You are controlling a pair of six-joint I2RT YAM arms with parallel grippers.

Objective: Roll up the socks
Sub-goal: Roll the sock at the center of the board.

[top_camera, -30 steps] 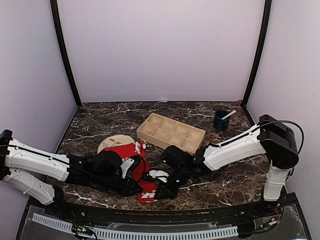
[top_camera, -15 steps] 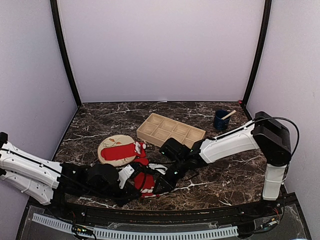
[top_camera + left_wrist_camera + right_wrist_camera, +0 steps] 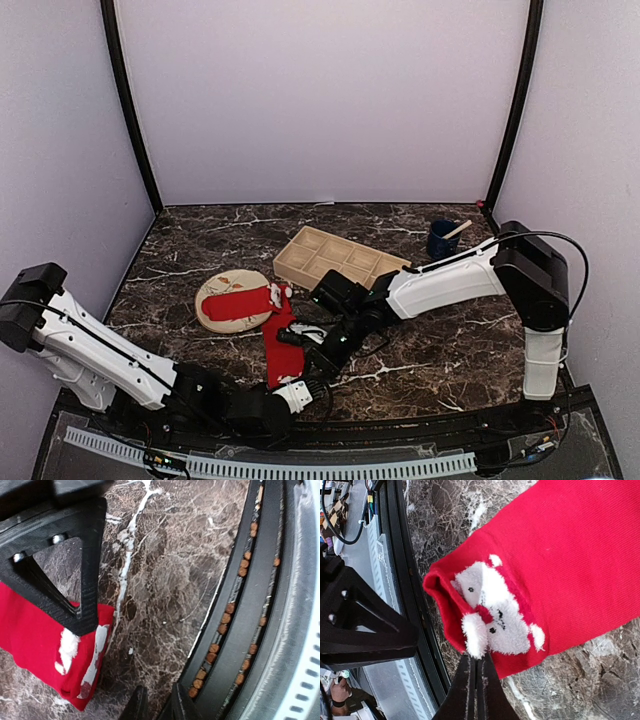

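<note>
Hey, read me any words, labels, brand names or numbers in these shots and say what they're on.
None readable.
The red sock carries only a white fluffy face, no letters.
The plate shows a pattern, not writing.
The wooden tray and blue cup look unmarked, though small in view.

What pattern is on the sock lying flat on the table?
Red sock with a fluffy white face, dark eyes; clearest in right wrist view.
</note>
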